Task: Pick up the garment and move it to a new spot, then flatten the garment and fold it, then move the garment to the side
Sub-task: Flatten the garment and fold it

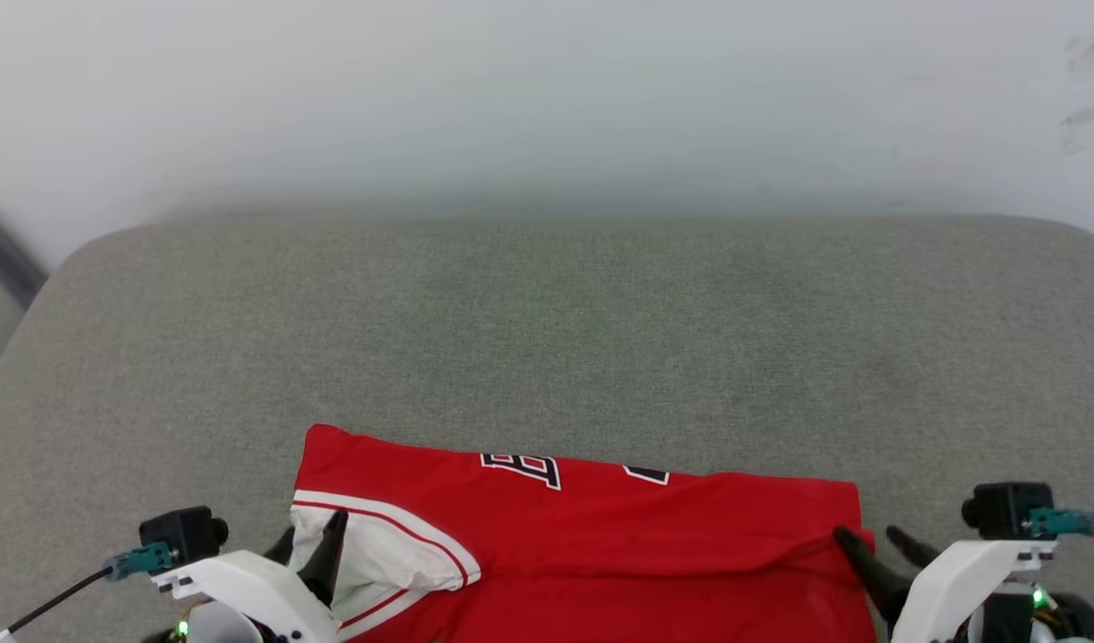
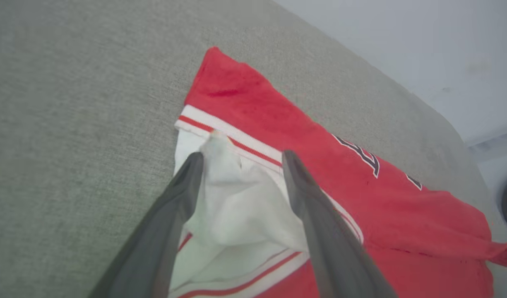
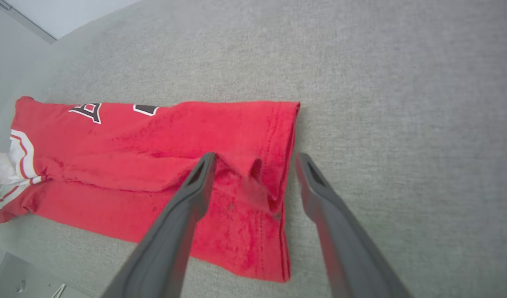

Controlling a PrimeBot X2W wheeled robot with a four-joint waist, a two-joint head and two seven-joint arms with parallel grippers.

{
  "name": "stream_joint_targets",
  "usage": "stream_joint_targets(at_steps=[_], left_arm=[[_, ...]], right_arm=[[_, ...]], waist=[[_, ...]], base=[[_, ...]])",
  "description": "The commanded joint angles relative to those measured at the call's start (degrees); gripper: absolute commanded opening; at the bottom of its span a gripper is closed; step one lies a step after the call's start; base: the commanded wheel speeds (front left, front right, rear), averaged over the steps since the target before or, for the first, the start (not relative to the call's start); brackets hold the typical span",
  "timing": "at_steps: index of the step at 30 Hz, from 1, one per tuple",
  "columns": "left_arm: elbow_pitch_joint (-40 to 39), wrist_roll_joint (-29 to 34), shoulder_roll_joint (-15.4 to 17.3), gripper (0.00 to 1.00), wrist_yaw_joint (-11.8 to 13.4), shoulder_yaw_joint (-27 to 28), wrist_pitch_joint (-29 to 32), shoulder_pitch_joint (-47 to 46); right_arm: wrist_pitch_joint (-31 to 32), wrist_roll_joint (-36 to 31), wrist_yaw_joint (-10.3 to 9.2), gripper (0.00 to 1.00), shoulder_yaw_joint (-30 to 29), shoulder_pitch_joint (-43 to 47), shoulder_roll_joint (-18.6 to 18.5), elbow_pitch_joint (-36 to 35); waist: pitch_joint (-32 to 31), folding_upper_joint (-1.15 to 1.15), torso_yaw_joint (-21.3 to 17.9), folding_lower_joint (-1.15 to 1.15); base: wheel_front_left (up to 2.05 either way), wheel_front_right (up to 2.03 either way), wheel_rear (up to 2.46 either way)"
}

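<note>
The garment (image 1: 591, 545), a red jersey with a white sleeve and striped trim, lies folded in a long band along the near edge of the grey cushioned surface (image 1: 547, 339). Parts of black white-outlined lettering show on its far fold. My left gripper (image 1: 312, 529) stands open over the white sleeve (image 2: 236, 198), which bunches up loosely between its fingers (image 2: 183, 194). My right gripper (image 1: 865, 534) is open at the garment's right end, where the hem (image 3: 278, 165) lies between its fingers (image 3: 195, 186). Neither gripper pinches the cloth.
The grey surface stretches wide and bare beyond the garment up to a pale wall (image 1: 547, 89). Its rounded left corner (image 1: 73, 259) drops off towards a dark strip. The near edge shows in the right wrist view, with floor (image 3: 25, 277) below it.
</note>
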Motion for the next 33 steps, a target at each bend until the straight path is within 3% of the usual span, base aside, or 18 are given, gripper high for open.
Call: stream_joint_targets(at_steps=[1,10,19,33], left_arm=[[-1.4,1.7,0.5,1.00,0.5,-0.1,-2.1,-0.8],[-11.7,11.4,0.9,1.00,5.8,-1.6,-11.8,-1.2],[-20.6,20.9,1.0,1.00,11.1,-1.5,-16.8,0.0],[-24.9,24.2,-0.2,1.00,10.7,-2.2,-17.2,-1.1]], right_arm=[[-0.7,0.1,-0.04,1.00,-0.4,0.7,-0.7,-2.0],[8.0,-1.8,-0.04,1.00,-7.4,-0.1,-2.6,-8.6],[21.2,-6.1,-0.04,1.00,-11.7,-0.2,-0.2,-8.2],[24.4,-5.7,-0.03,1.00,-8.5,-3.9,4.1,4.7]], waist=[[-0.8,0.00,-0.7,0.01],[-2.4,0.00,-0.3,0.01],[-0.8,0.00,3.7,0.01],[5.3,0.00,7.7,0.01]], base=[[0.00,0.00,0.00],[0.00,0.00,0.00],[0.00,0.00,0.00],[0.00,0.00,0.00]])
